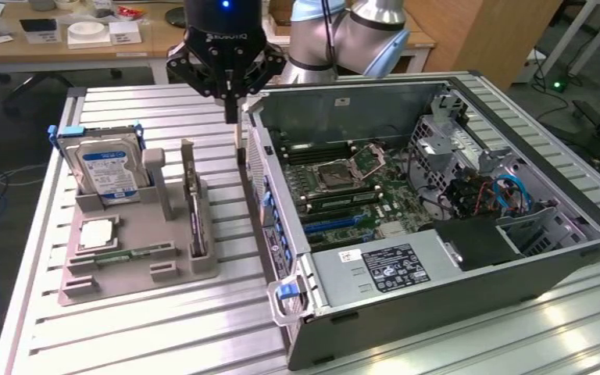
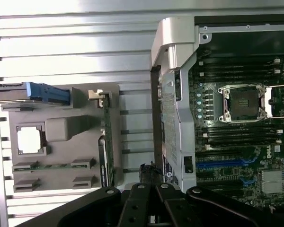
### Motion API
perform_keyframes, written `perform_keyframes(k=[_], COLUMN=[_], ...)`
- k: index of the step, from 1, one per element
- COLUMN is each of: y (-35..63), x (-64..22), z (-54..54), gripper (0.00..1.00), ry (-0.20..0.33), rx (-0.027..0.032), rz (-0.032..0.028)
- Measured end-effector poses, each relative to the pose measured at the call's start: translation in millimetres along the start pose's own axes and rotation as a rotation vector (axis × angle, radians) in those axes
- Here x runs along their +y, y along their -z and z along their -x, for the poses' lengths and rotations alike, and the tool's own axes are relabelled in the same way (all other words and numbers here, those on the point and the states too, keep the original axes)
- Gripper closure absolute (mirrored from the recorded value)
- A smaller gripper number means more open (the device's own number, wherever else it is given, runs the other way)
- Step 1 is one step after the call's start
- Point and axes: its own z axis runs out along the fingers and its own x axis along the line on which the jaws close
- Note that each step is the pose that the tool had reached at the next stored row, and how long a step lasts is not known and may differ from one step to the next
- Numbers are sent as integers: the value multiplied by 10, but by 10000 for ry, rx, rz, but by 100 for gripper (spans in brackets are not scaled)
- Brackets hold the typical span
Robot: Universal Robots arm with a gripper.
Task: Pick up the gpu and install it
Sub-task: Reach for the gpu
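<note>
The gpu (image 1: pixel 193 205) stands on edge in a slot of the grey holder (image 1: pixel 138 275); it is a thin dark card with a silver bracket at its far end. In the wrist view the gpu (image 2: pixel 107 142) appears edge-on, bracket toward the blue-railed drive. My gripper (image 1: pixel 233 116) hangs above the gap between the holder and the open computer case (image 1: pixel 456 269), closer to the case's wall than to the card. Its fingers are pressed together with nothing between them. From the wrist, the gripper (image 2: pixel 150 174) points down beside the case's rear panel.
In the holder also sit a silver hard drive with a blue label (image 1: pixel 109 170), a processor (image 1: pixel 96 233) and a green memory stick (image 1: pixel 135 253). Inside the case lies the motherboard with a blue slot (image 1: pixel 333 223), the blue slot (image 2: pixel 218 165) also facing the wrist. Slatted metal table (image 1: pixel 154 336).
</note>
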Motion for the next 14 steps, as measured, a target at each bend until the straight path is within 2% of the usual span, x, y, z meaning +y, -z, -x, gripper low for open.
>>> perform_keyframes(k=[8,14], y=[3,3], x=[-10,-12], z=[-97,-106], gripper=[89,89], ry=[1,1], rx=[0,1], rz=[-1,-1])
